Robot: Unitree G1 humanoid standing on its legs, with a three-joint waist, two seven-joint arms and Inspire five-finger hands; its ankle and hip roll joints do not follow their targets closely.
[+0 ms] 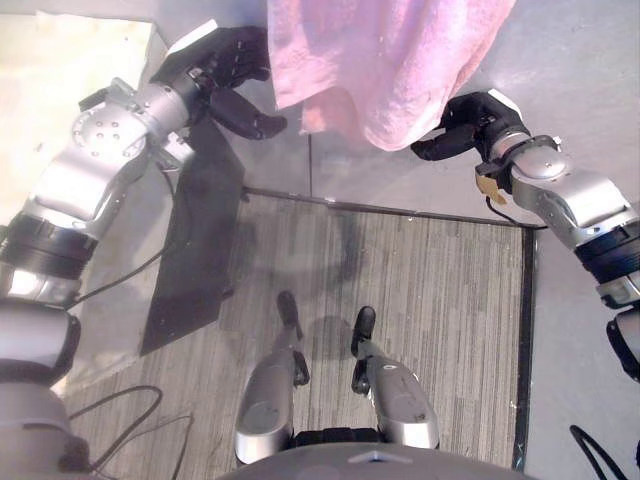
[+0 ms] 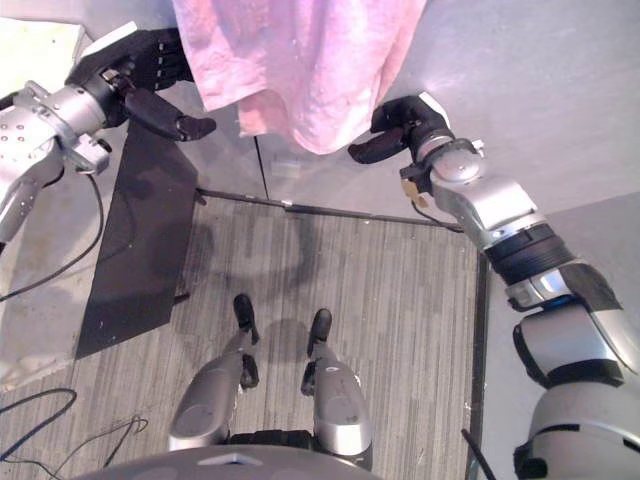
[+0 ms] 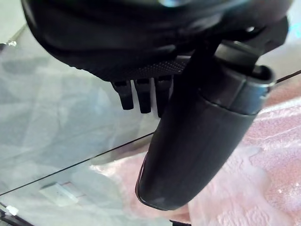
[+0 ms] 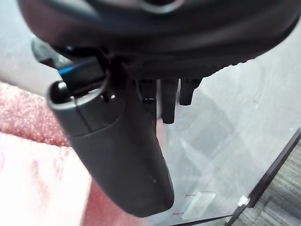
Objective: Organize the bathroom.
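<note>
While both hands were raised at the glass, these points were noted.
Towel: a pink towel (image 1: 385, 60) was seen hanging with its long axis vertical, its lower edge pointing down toward the floor, draped in front of a glass panel (image 3: 61, 122).
Left hand: the left hand (image 1: 225, 70) was held just beside the towel's left edge; its fingers were spread open and its thumb stuck out toward the cloth, and nothing was gripped.
Right hand: the right hand (image 1: 470, 125) was placed at the towel's lower right corner, thumb close to the cloth; the cloth was not pinched.
Floor: a grey striped mat (image 1: 420, 300) and a dark panel (image 1: 195, 250) were seen below.
</note>
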